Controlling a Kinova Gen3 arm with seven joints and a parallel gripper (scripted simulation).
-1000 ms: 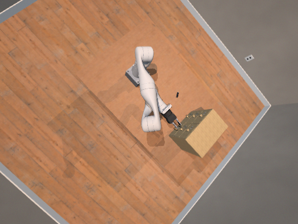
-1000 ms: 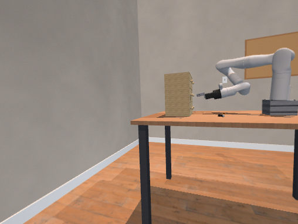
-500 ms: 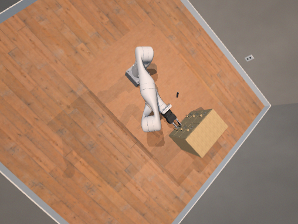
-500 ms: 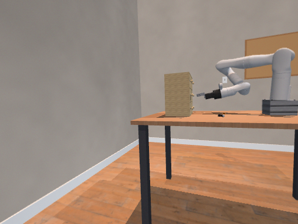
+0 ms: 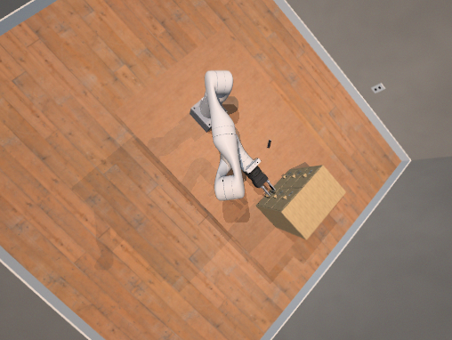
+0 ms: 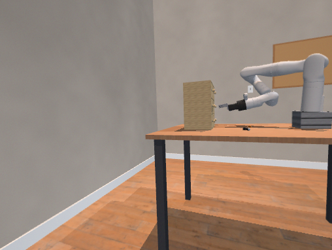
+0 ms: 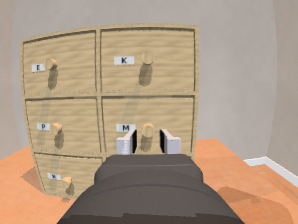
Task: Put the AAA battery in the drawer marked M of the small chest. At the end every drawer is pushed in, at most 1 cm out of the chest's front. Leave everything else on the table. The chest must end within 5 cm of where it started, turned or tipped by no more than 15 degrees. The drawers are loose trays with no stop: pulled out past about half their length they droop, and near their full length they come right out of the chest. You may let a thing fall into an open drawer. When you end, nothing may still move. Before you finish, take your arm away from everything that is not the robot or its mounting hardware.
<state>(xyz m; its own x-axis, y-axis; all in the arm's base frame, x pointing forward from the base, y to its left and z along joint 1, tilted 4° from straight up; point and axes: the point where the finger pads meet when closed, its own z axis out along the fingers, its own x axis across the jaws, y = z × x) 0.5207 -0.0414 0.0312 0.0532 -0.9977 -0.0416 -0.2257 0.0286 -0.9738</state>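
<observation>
Before drawer M [image 7: 173, 112], fingers [image 5: 270, 189] [image 6: 223, 106] apart.

Tool [image 5: 270, 193] [image 6: 219, 106] [image 7: 148, 137] barely shifted, direction too slight to tell
</observation>
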